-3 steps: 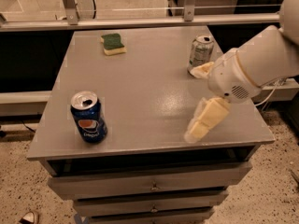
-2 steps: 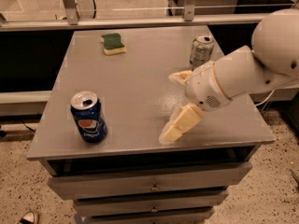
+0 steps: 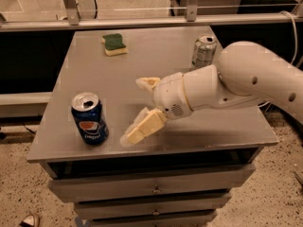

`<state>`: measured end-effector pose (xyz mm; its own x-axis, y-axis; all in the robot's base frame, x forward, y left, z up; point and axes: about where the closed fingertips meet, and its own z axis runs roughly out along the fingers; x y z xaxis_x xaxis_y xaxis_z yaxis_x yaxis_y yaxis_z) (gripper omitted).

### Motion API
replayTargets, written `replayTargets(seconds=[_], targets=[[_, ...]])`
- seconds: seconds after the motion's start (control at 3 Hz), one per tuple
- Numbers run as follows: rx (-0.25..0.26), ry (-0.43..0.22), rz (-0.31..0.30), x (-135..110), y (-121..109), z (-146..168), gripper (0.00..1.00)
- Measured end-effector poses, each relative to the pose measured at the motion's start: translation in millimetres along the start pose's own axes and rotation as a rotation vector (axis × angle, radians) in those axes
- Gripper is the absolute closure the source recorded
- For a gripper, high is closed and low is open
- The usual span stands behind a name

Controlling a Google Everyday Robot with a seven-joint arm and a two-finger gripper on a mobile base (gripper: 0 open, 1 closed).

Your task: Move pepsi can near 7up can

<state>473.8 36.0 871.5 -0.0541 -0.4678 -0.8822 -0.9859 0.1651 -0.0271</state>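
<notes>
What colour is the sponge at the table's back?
Sponge: green over yellow, camera view; gripper, jaws open, near centre frame.

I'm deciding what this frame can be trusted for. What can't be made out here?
Camera view:
7up can: its lower right edge is hidden behind the arm.
The arm: cut off by the right edge, so the base is unseen.
The gripper, open above the table to the right of the pepsi can: the surface beneath it is covered.
Floor object at bottom left: cut off by the corner, unidentifiable.

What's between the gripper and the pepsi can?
Nothing. In the camera view, only bare table lies between the open gripper, mid-table, and the pepsi can near the front left edge.
</notes>
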Motion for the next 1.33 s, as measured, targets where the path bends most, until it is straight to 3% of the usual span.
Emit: replayTargets(seconds=[0.67, 1.0, 1.33], targets=[[-0.095, -0.172, 0.032, -28, 30, 52, 0.00], [-0.115, -0.222, 0.044, -39, 40, 69, 0.16], [-0.128, -0.254, 0.051, -51, 48, 82, 0.38]])
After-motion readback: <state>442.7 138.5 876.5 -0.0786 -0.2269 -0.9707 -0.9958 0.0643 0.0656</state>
